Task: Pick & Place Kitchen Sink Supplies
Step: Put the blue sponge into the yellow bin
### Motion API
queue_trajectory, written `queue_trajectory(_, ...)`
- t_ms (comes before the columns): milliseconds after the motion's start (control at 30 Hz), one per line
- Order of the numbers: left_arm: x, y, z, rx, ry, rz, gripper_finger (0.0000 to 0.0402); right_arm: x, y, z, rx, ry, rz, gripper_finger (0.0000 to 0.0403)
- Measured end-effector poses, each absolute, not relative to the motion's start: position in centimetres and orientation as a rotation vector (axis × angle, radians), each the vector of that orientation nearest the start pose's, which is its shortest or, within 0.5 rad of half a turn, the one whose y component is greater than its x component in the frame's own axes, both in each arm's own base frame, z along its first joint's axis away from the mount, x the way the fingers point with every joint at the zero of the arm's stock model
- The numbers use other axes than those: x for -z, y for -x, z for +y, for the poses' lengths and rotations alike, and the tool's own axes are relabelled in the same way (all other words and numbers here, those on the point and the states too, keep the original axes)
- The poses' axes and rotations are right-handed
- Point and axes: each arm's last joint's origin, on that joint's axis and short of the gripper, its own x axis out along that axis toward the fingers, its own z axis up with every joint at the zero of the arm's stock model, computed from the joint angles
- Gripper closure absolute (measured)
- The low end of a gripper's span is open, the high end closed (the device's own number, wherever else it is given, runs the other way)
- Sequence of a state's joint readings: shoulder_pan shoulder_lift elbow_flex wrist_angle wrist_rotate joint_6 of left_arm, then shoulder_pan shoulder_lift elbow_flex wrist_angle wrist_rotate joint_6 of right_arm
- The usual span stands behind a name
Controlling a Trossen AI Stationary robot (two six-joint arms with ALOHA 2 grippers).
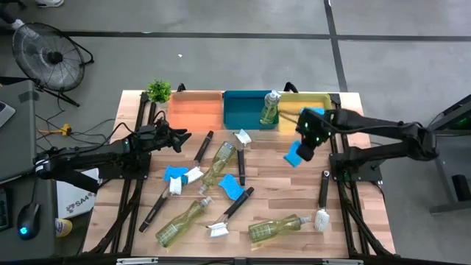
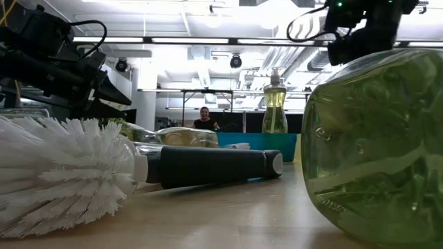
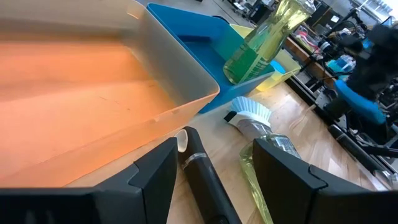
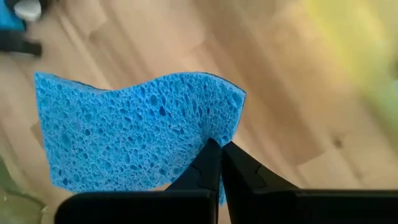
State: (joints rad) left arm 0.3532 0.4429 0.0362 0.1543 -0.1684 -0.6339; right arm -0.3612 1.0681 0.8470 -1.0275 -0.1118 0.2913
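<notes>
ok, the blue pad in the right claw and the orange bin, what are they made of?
Blue pad: looks like soft porous foam, matte; open pores all over and a wavy, bent edge where the right claw pinches it. Orange bin: probably moulded plastic, smooth with a slight sheen; thin pale rim, rounded corner.

Grey concrete floor (image 1: 221,55) with dark seams, a black fan (image 1: 45,53) standing at the wooden table's (image 1: 280,199) far-left corner.

Right end effector (image 4: 219,149) pinched closed and raised; left end effector (image 3: 214,165) parted, also raised.
</notes>
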Motion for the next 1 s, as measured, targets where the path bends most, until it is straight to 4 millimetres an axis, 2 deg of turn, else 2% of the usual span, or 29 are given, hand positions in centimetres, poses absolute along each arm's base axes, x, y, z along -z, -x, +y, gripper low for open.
queue_trajectory(200,-15.1,-11.4,4.7,-0.583,0.640,0.081,0.0197,-26.9,-16.1,-9.8,0.513,-0.512,1.230,0.0402)
queue_trajectory(500,-15.1,-11.4,4.7,-0.582,0.639,0.081,0.0197,-28.6,-15.2,-15.4,0.716,-0.375,1.484,0.0402)
queue_trajectory(633,-15.1,-11.4,4.7,-0.582,0.639,0.081,0.0197,-28.5,-14.5,-17.3,0.833,-0.335,1.583,0.0402)
queue_trajectory(833,-15.1,-11.4,4.7,-0.582,0.640,0.081,0.0197,-27.0,-14.2,-19.6,0.916,-0.256,1.716,0.0403)
queue_trajectory(1000,-15.1,-11.4,4.7,-0.582,0.639,0.081,0.0197,-25.6,-15.5,-21.2,0.834,-0.152,1.718,0.0403)
